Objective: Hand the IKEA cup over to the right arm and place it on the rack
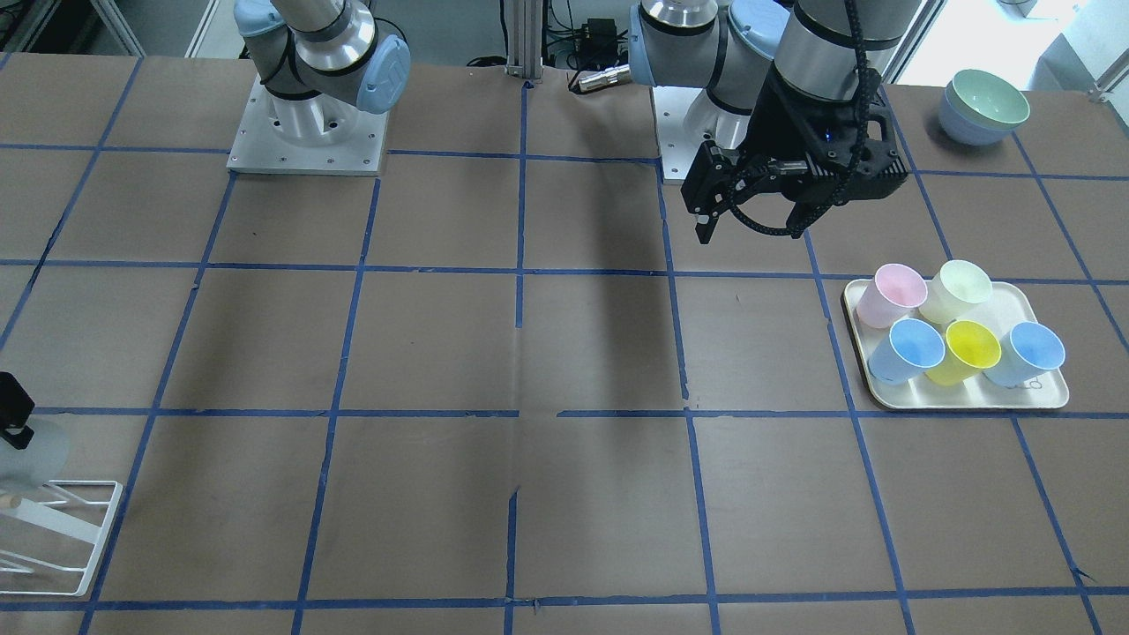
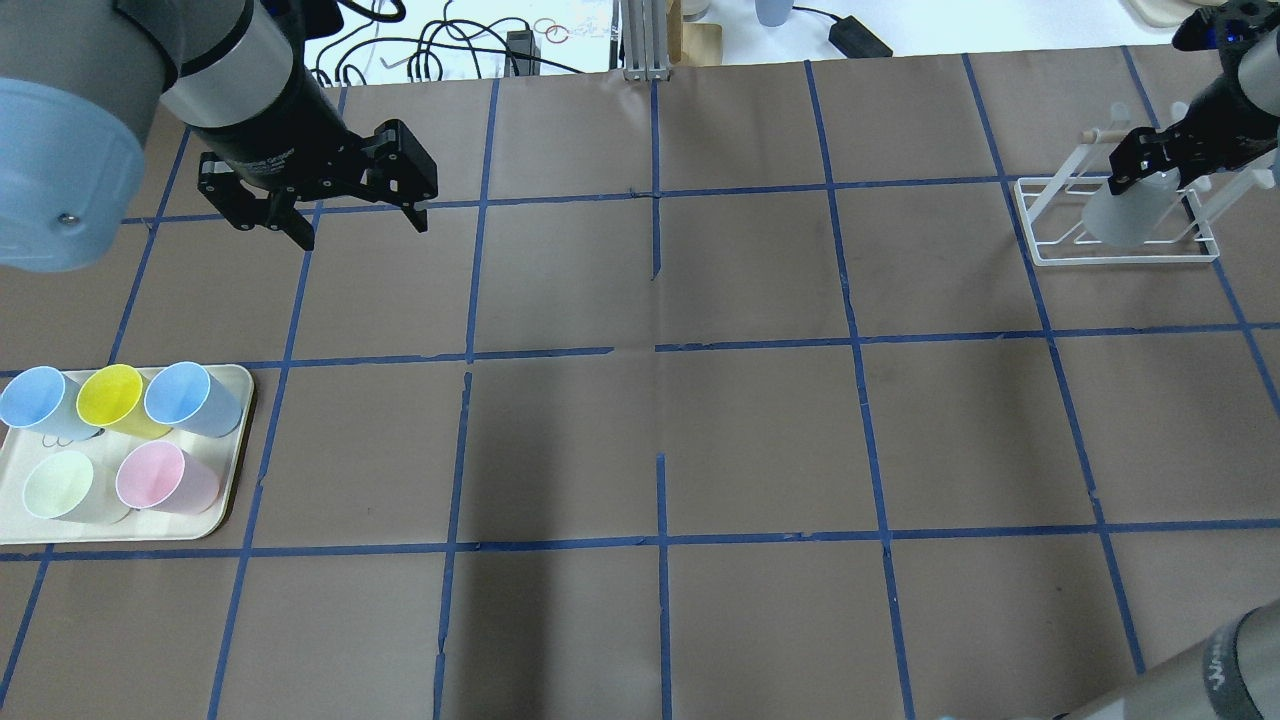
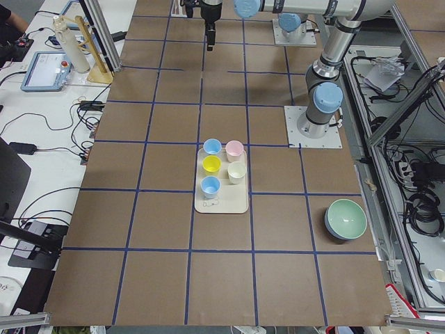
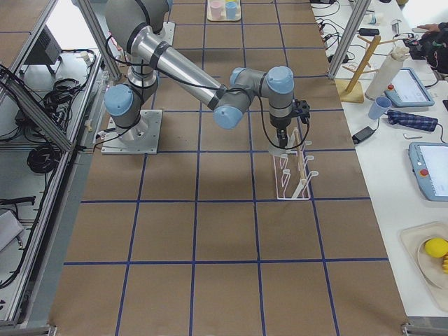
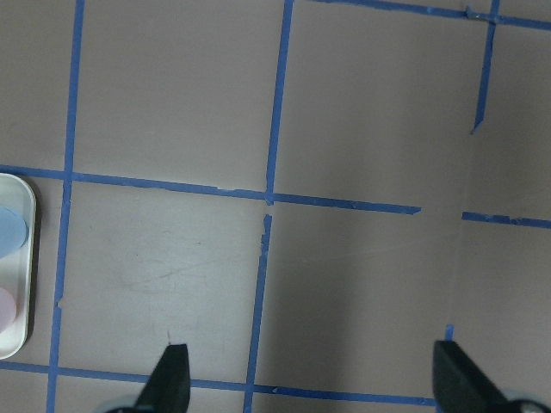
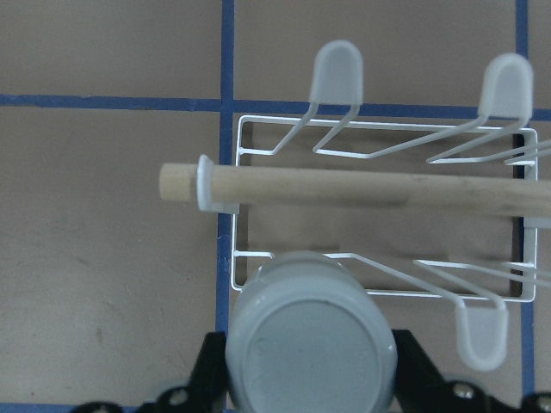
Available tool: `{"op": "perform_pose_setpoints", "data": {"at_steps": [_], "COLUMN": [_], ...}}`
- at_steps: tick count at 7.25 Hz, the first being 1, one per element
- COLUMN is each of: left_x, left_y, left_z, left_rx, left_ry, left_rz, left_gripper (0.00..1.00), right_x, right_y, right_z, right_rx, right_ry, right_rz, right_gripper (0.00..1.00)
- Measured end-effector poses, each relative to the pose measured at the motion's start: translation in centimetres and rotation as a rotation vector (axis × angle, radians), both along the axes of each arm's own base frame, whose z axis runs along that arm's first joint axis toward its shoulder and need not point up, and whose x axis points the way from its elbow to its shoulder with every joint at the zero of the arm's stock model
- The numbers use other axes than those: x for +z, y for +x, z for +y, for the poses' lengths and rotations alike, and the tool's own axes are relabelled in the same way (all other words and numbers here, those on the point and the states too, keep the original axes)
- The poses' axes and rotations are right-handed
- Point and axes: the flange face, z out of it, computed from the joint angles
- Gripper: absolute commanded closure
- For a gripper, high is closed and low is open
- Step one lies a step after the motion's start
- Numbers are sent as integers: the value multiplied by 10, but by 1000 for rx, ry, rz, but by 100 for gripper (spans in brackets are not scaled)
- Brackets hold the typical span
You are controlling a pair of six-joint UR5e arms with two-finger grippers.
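Grey-white plastic tumbler (image 6: 310, 344), upside down, clamped in the right arm's black two-finger gripper (image 2: 1145, 170), sits on the white wire rack (image 2: 1040, 225) over its end rod. Handover looks done and placing is underway. Next: release the cup on the rod, back away. Left black gripper (image 2: 360, 230) spread wide, empty.

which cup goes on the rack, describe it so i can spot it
Look to the far corner of the table on the robot's right, where the white wire rack stands. On its end rod, the right end effector holds the IKEA cup mouth down. It is pale grey and alone there, while the coloured cups sit on the cream tray at the opposite end.
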Motion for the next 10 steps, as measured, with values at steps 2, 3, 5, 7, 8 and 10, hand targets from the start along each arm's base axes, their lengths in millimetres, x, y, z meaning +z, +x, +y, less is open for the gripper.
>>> {"op": "perform_pose_setpoints", "data": {"at_steps": [2, 3, 5, 7, 8, 10], "left_x": [-1, -1, -1, 0, 0, 0], "left_y": [0, -1, -1, -1, -1, -1], "left_z": [1, 1, 1, 1, 1, 1], "left_rx": [-1, -1, -2, -2, -2, -2], "left_ry": [1, 2, 3, 1, 0, 0], "left_rz": [0, 0, 0, 0, 0, 0], "left_gripper": [0, 0, 0, 0, 0, 0], "right_x": [-7, -6, 6, 38, 60, 111], "right_y": [-1, -1, 0, 11, 23, 52], "right_z": [-2, -2, 1, 20, 37, 78], "right_rx": [0, 0, -1, -9, -15, -16], "right_ry": [8, 9, 4, 30, 66, 117], "right_rz": [-5, -3, 12, 4, -16, -37], "right_gripper": [0, 0, 0, 0, 0, 0]}}
